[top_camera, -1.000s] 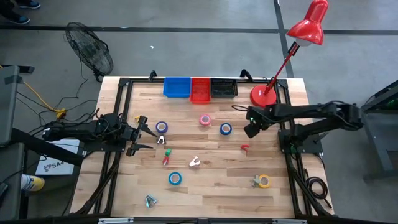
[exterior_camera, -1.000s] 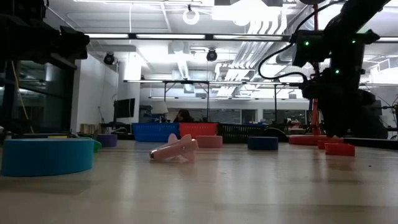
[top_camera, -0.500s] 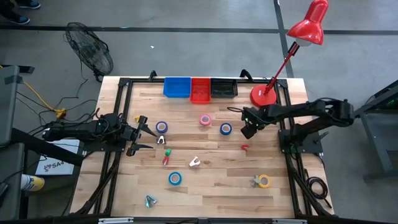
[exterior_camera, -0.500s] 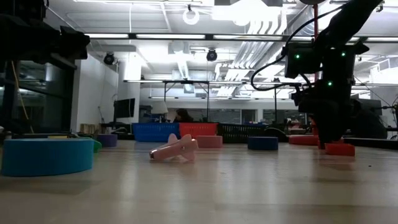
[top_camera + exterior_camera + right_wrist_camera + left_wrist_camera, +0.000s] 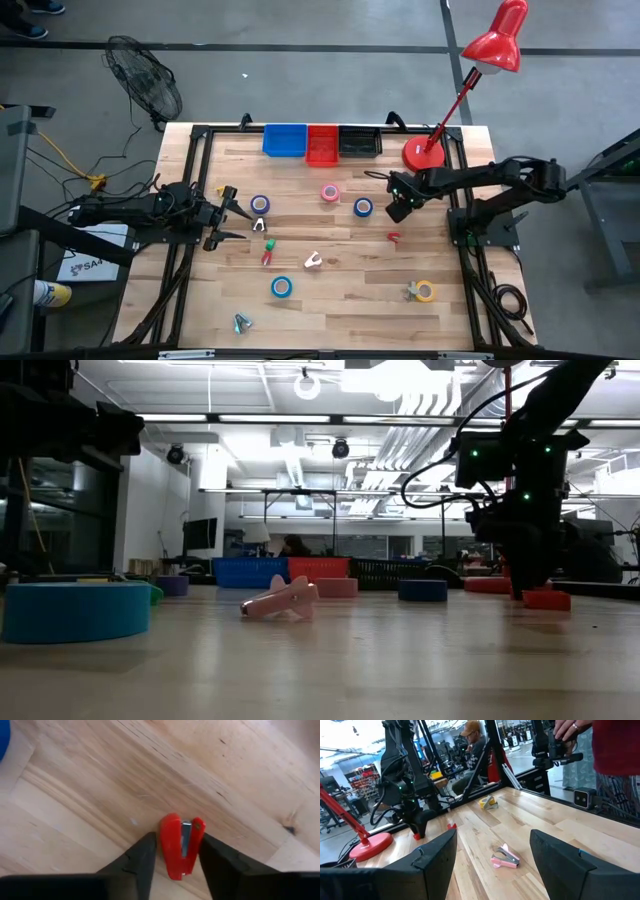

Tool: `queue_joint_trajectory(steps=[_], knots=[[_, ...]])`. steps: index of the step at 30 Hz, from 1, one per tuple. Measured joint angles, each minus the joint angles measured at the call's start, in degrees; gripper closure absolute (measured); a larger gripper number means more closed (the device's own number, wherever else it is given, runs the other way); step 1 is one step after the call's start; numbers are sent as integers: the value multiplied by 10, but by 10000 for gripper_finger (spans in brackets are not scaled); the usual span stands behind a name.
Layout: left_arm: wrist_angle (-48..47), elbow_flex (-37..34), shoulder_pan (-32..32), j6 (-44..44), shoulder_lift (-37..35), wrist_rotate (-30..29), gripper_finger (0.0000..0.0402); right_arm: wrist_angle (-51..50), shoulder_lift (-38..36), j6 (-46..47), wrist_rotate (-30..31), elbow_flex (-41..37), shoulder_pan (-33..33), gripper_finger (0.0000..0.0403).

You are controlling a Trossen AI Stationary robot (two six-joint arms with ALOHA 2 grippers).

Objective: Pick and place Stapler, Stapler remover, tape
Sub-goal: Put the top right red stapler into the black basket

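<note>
A small red stapler [image 5: 181, 845] lies on the wooden table [image 5: 340, 300] at the right, also seen in the high view [image 5: 393, 238]. My right gripper [image 5: 176, 851] stands over it, pointing down, closing on it. My left gripper [image 5: 238, 215] waits open and level at the table's left edge, touching nothing. Tape rolls lie flat: blue ones [image 5: 260, 204], [image 5: 363, 207], [image 5: 281, 287], a pink one [image 5: 330, 193] and a yellow one [image 5: 425, 291]. A pink stapler remover [image 5: 313, 261] lies mid-table. My right gripper is closing on the stapler's two long red sides [image 5: 167, 851] with its two fingers, which come from above and point down. The fingers lie across the stapler, at the half nearer its closed end. The stapler lies on the table.
Blue [image 5: 285, 140], red [image 5: 322, 144] and black [image 5: 360, 141] bins line the far edge. A red desk lamp [image 5: 424, 155] stands at the far right, close behind my right arm. More small removers [image 5: 267, 252], [image 5: 240, 322] lie about. A person's hand [image 5: 570, 730] shows beyond the table.
My right gripper has sunk toward the table and shifted a little toward the table's left edge, coming down around the red stapler. The stapler has stayed where it lay.
</note>
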Motion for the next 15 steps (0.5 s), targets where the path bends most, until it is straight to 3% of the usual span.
queue_joint_trajectory(steps=[6, 15], knots=[[0, 0, 0, 0, 0, 0, 154, 1, 0, -1, -10, 0, 0, 354], [0, 0, 0, 0, 0, 0, 154, 9, -20, -21, -22, 24, -4, 356]])
